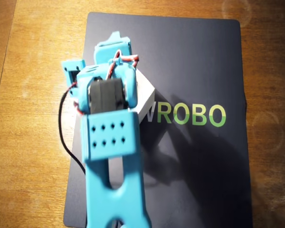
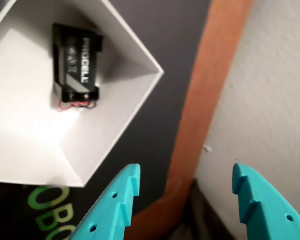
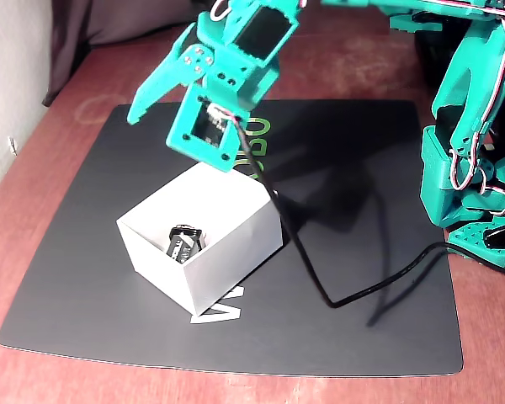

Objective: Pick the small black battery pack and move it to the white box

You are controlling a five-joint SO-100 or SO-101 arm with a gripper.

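Observation:
The small black battery pack (image 2: 76,65) lies flat inside the white box (image 2: 115,117), its "PROCELL" lettering facing up and thin red wires at one end. In the fixed view the battery pack (image 3: 183,242) rests on the floor of the white box (image 3: 231,252). My teal gripper (image 2: 187,172) is open with nothing between its fingers. It hovers above and beside the box. In the fixed view the gripper (image 3: 141,108) hangs above the box's far corner. In the overhead view the arm covers the battery pack, and only a corner of the white box (image 1: 145,97) shows.
A black mat (image 3: 379,328) with green "ROBO" lettering (image 1: 194,115) lies on the wooden table (image 1: 33,57). A black cable (image 3: 353,295) trails across the mat. The arm's base (image 3: 467,151) stands at the right of the fixed view, and a white wall (image 2: 270,90) is near.

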